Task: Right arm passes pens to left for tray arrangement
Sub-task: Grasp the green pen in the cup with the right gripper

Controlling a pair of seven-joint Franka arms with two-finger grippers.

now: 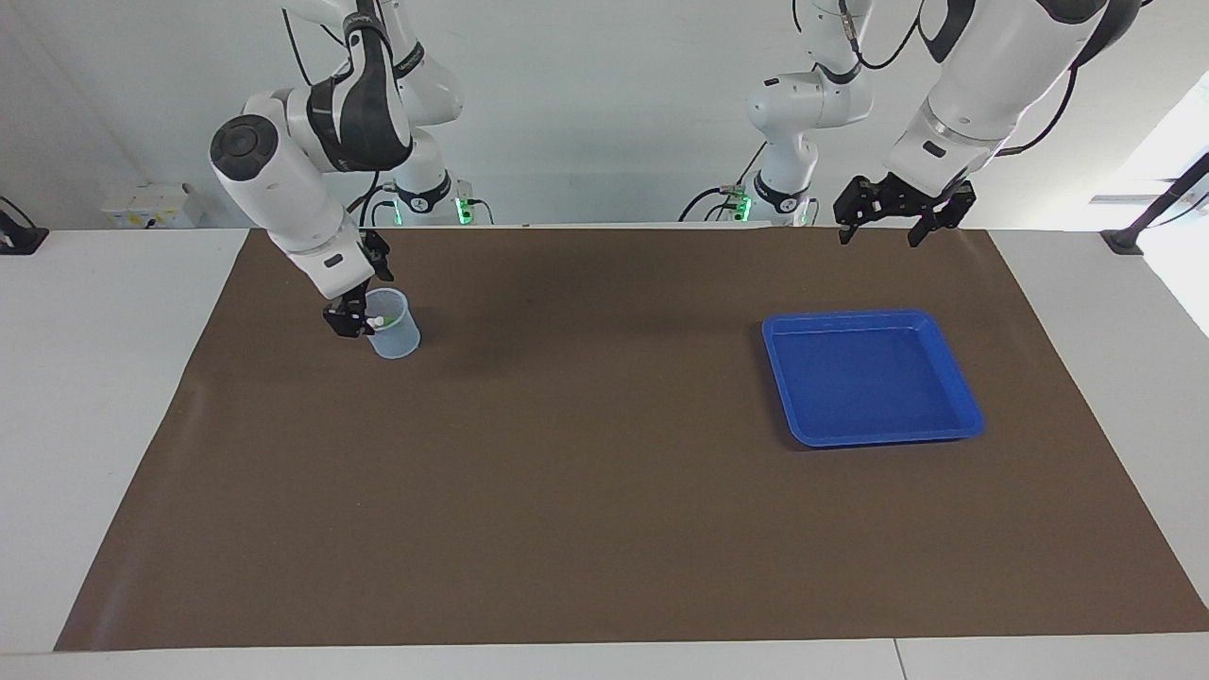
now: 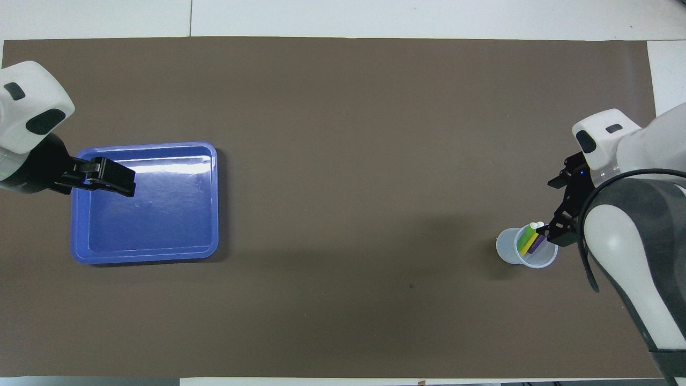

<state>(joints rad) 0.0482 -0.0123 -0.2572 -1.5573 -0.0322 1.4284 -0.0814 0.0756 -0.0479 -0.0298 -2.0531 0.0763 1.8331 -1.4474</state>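
Reaching for the first pen, I think: the right hand [image 1: 354, 318] is still above the cup, on its way down, w/ fingers spread, nothing gripped yet. Next it needs to pinch one pen and lift it straight up, w/o tipping the cup.

Big to small: the table [image 1: 604, 529] w/ its brown mat. The blue tray [image 1: 871, 378], toward the left arm's end, has no pens in it. The left hand [image 1: 905, 210] waits up in the air by the tray, fingers apart, holding nothing. The clear cup [image 2: 526, 247] holds all 3 pens [image 2: 530, 238]: green, yellow, purple.
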